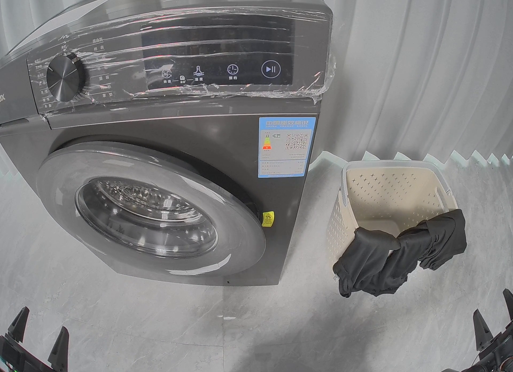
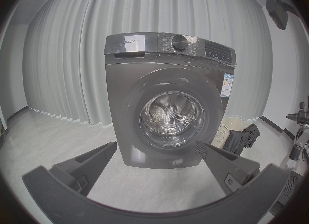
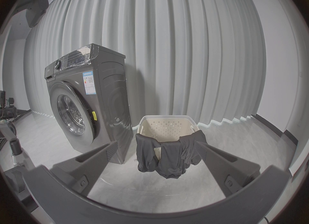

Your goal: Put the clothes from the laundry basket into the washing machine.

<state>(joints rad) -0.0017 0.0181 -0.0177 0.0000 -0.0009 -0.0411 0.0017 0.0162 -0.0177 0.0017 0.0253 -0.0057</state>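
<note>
A long white curtain (image 1: 417,41) hung along the wall. The floor (image 1: 160,309) was pale, shiny tiles with thin lines.

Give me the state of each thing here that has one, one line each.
washing machine door: shut.
laundry basket: upright on the floor, beside the machine.
dark clothes: draped over the basket's near rim, hanging outside.
left gripper: open, empty.
right gripper: open, empty.

Glossy grey metal on washer (image 1: 224,143); crinkly clear plastic film (image 1: 315,84) over panel (image 1: 214,52); shiny glass in door (image 1: 147,218). Matt perforated cream plastic for basket (image 1: 395,186). Soft matt dark cloth of clothes (image 1: 390,261). Polished stone-look floor (image 1: 160,314). Matt white curtain (image 1: 417,41).
</note>
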